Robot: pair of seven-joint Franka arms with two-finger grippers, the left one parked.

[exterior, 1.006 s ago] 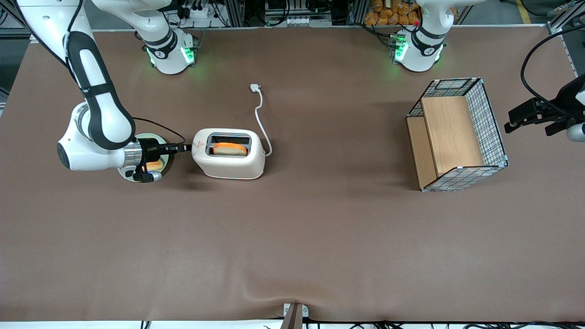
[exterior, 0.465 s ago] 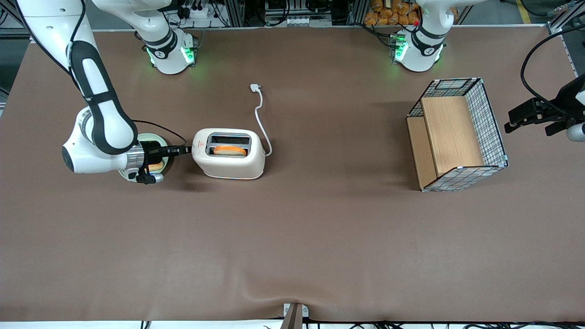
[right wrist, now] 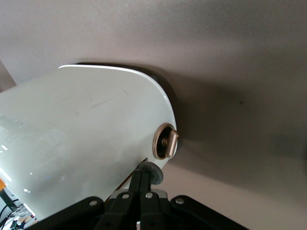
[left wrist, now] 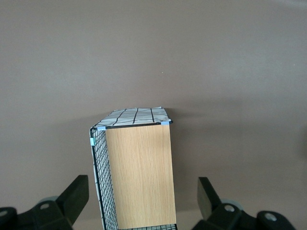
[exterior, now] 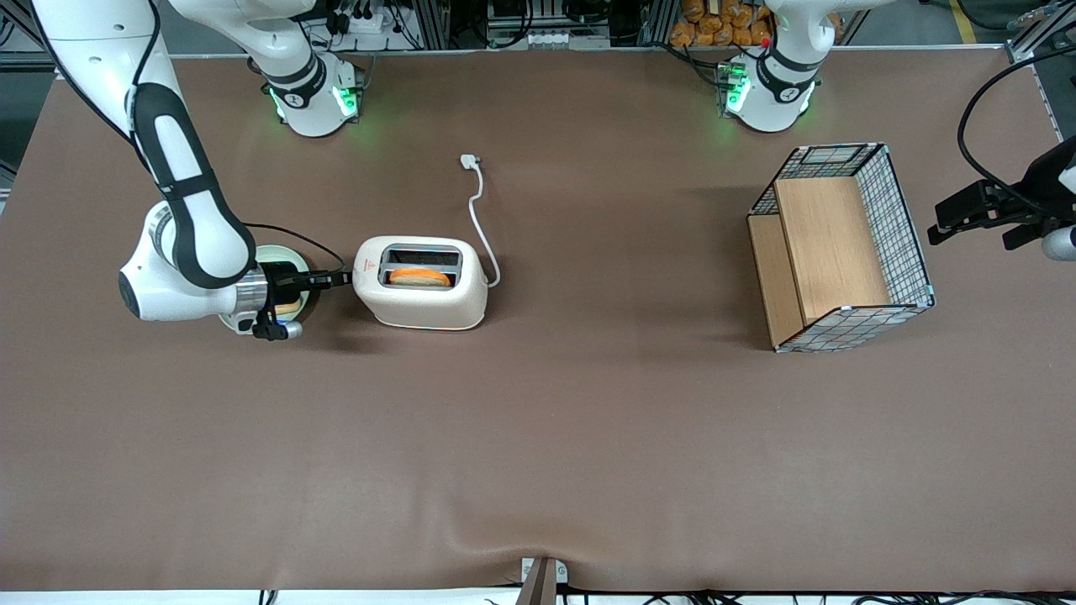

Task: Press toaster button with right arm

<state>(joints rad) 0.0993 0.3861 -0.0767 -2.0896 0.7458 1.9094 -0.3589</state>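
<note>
Reaching low over the brown counter [exterior: 588,437], the white jointed right arm [exterior: 181,202] holds its thin black end effector [exterior: 339,275], fingers pressed together on nothing, at the narrow end face of the small white two-slot plastic toaster [exterior: 437,307]. The toaster stands toward the working arm's end, with a slice of toast [exterior: 419,276] in one slot. A clean press likely calls for a straight downward push, tips centred on the knob so they do not slip off.

Left wrist view: only the wire-mesh basket with wooden boards [left wrist: 134,116], well apart from the action.

Right wrist view: the tiny pale grey round toaster button [right wrist: 154,173] sits just at the closed fingertips, beside a bronze-rimmed dial [right wrist: 165,141]. Contact cannot be confirmed.
</note>
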